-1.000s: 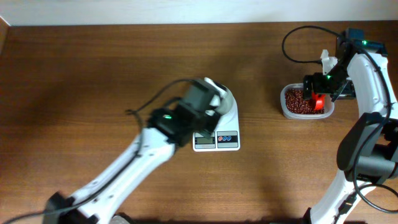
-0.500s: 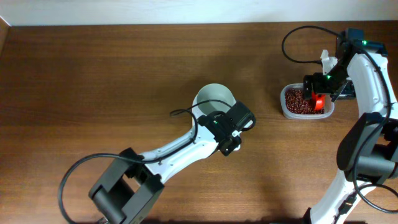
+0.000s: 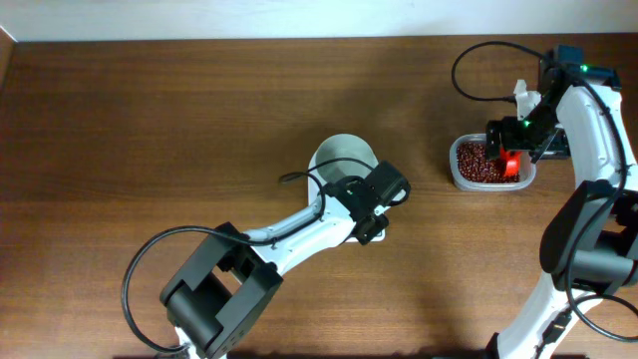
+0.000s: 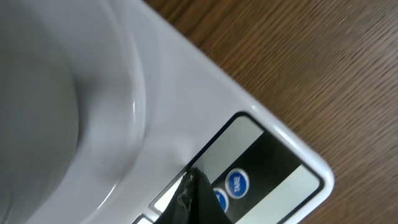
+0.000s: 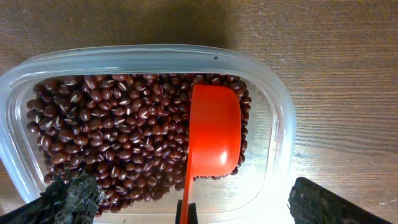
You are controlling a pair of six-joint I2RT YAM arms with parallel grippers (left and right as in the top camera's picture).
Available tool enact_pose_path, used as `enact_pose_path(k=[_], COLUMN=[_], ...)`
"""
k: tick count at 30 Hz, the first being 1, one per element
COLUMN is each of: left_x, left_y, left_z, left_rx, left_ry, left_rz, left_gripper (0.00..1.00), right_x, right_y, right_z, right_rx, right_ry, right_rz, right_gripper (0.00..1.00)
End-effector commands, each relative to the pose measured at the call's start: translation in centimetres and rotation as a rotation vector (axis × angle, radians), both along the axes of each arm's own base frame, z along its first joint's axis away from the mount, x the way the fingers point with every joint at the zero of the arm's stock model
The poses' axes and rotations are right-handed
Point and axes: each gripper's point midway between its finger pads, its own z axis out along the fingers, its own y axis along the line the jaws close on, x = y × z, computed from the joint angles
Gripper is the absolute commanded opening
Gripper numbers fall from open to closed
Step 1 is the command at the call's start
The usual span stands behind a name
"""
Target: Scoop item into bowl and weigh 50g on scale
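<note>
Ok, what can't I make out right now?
- Scale reading: left arm covers it overhead; left wrist view cuts it off at the bottom edge.
- Left gripper: only a dark tip shows, jaws hidden.
- Scoop handle: cut off by the right wrist view's bottom edge.

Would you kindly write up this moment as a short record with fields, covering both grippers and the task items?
bowl: white, standing on the scale, no beans visible inside
left gripper: shut, tip at the scale's front buttons
right gripper: open, above the tub, holding nothing
scoop: red, lying on the beans in the clear tub
progress: no beans moved to the bowl yet
</note>
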Motion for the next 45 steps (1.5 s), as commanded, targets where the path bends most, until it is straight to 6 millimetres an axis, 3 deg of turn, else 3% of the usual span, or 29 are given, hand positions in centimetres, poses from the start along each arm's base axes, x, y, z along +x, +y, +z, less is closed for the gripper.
enact_pose_path(k=[1,7,24,30,35,45], left_x=[-0.3,-0.7,-2.9,-2.5,-1.9,-1.3], left_y=[1.7,2.0,0.1,0.3,1.7,1.7], left_z=[-1.7,-1.6,-1.0,-0.9,-1.2,-1.5], left_rx=[0.072,0.088,0.021,0.024,0.081,0.074], left_ry=[0.051,0.075,0.191,0.180,0.156,0.145], left_rz=[0.006,-0.001,-0.138,-0.112,-0.043,-0.031], left_gripper=[0.00,0.00,0.00,0.00,0.00,0.00], right_x=[-0.2,-0.2,-0.2,-0.2,-0.2,-0.2], right_y=[-0.2,-0.2,-0.2,-0.2,-0.2,-0.2], right_z=[-0.5,-0.5,-0.5,-0.5,-0.5,-0.5], right_rx=[-0.006,-0.006,-0.006,-0.006,-0.006,-0.006], right_ry=[0.016,0.016,0.016,0.016,0.016,0.016], right_rz=[-0.006,-0.006,-0.006,-0.006,-0.006,-0.006], right_gripper=[0.99,0.99,0.99,0.99,0.99,0.99])
